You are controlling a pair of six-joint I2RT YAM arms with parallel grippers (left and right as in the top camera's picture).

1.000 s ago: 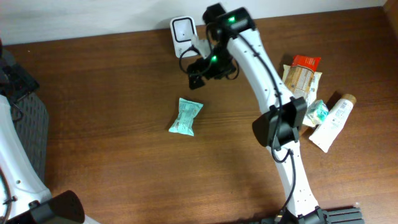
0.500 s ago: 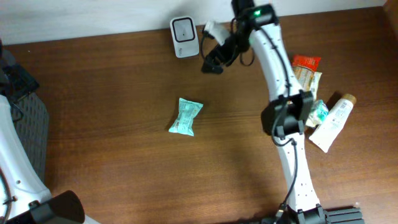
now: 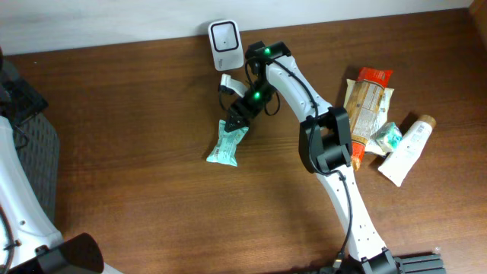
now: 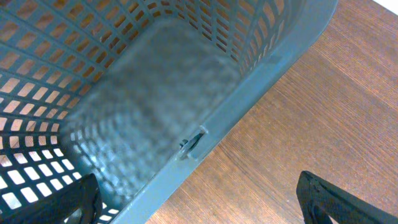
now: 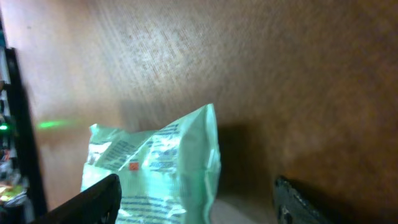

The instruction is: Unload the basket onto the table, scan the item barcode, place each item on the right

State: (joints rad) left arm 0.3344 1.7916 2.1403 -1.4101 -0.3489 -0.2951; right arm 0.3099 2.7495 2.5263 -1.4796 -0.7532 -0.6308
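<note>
The step in hand looks like the pick-up. The right gripper (image 3: 234, 122) is hanging just over the upper end of the mint-green crinkled plastic packet (image 3: 227, 144). The packet is lying flat on the dark brown wood-grain table (image 3: 129, 167), a little in front of the white rounded barcode scanner (image 3: 225, 36), which is standing at the table's back edge.

In the right wrist view the gripper's 2 black fingers (image 5: 93, 199) are standing apart on either side of the packet's end. Bare wood is showing between the film and the far finger, so nothing is being gripped yet.

The next move is probably calling for a pinch on the crimped end, a lift, and then a turn so the printed face is pointing at the scanner's dark square window. The print is too blurred to say where the barcode is sitting.

The packet is looking thin, glossy and pillow-shaped, so it is likely to crumple or slip under a light pinch. The scanner is looking like hard, smooth plastic.

The left gripper (image 4: 199, 211) is gaping fully and holding nothing, hovering over the rim of a grey-blue perforated plastic basket (image 4: 249, 81)
</note>
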